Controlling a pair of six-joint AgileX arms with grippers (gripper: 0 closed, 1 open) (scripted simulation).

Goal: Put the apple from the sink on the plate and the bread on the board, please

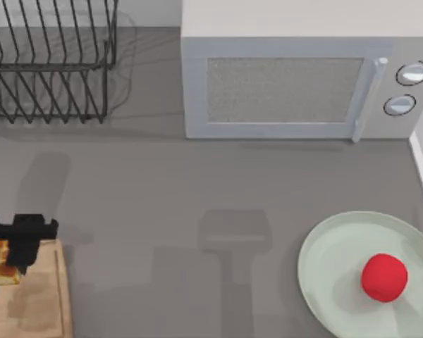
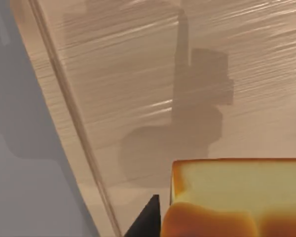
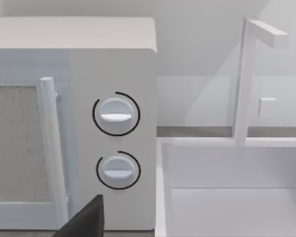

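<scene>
Left gripper [image 1: 10, 253] holds bread [image 1: 0, 262] over board [image 1: 42, 303] (no writing).

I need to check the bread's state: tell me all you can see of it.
The bread is a small squarish piece with a golden-orange crust and pale yellow sides. It sits at the top view's left edge over the wooden board, under the left gripper, whose dark fingers flank it. Whether it rests on the board or hangs just above is unclear.
</scene>
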